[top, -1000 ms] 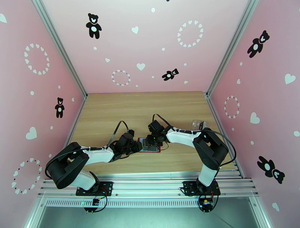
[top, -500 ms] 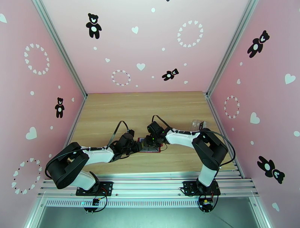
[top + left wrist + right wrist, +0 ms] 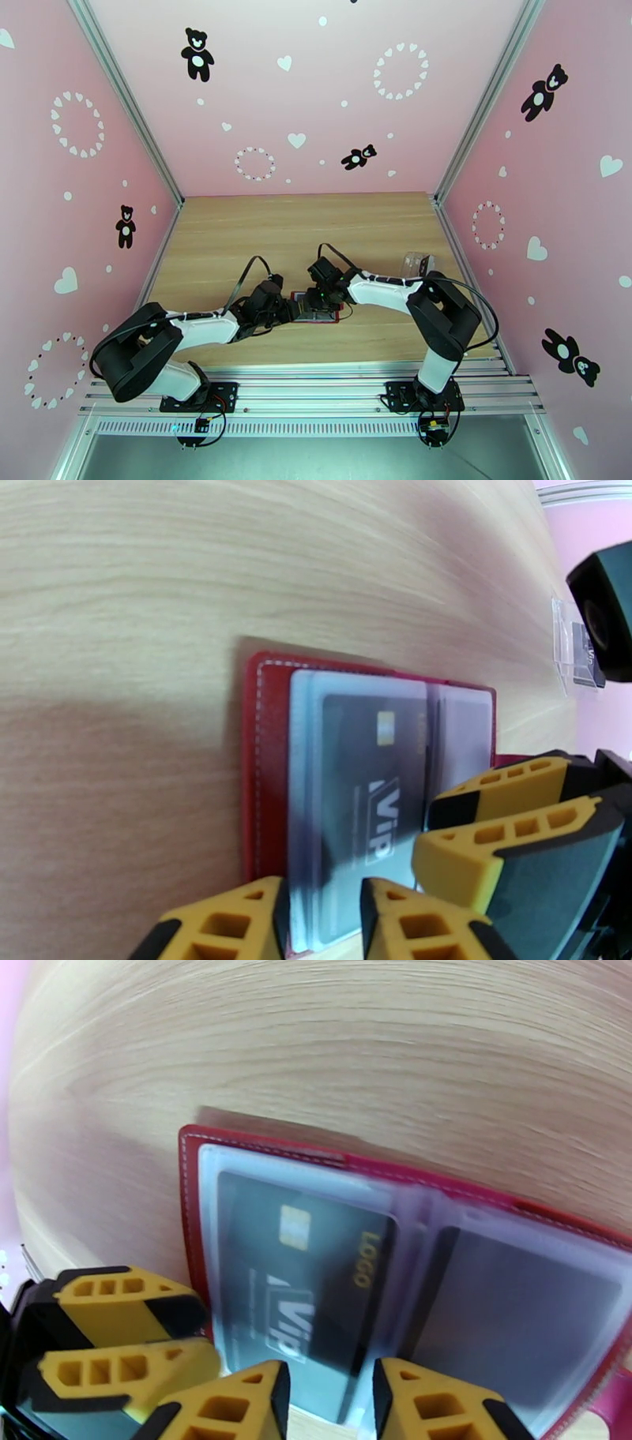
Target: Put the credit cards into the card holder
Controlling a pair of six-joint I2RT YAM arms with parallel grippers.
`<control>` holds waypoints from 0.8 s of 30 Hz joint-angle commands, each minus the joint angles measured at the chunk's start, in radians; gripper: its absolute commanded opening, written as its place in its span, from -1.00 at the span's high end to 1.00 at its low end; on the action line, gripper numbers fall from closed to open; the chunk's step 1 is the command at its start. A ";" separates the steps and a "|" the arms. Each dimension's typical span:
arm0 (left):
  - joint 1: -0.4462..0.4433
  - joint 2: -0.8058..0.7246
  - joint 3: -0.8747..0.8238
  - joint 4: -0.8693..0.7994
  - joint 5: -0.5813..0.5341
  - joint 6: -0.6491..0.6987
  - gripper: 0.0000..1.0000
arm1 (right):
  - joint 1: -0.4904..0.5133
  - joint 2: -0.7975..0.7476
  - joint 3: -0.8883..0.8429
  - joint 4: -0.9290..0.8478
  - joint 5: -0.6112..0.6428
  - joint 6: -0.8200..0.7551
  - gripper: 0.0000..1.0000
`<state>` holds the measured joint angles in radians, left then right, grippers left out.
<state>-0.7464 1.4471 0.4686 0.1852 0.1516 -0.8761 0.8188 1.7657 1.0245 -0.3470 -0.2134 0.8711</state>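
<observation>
Left pincer: yellow-and-black fingers narrowly apart, astride the near edge of a clear sleeve; whether they pinch it cannot be told. Open dark red leather-like card holder lies flat on the bench between the two arms, its clear sleeves uppermost. The left sleeve holds a dark grey credit card with a gold chip and "VIP" lettering; the right sleeve holds a second dark card. Right pincer: fingers likewise narrowly apart over the sleeves' near edge, grip not discernible; it stands just beside the left pincer, crowding the holder. Small clear plastic case sits well apart, near the right wall. Pale wood-grain bench. Pink walls printed with black bears and white hearts; aluminium rails along the near edge.
</observation>
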 commanded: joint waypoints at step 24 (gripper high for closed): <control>-0.007 -0.041 -0.002 -0.052 -0.014 0.015 0.37 | 0.005 0.066 0.089 -0.081 0.038 -0.061 0.64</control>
<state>-0.7464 1.3914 0.4686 0.1345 0.1482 -0.8726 0.8188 1.8149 1.1011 -0.3988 -0.1963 0.8192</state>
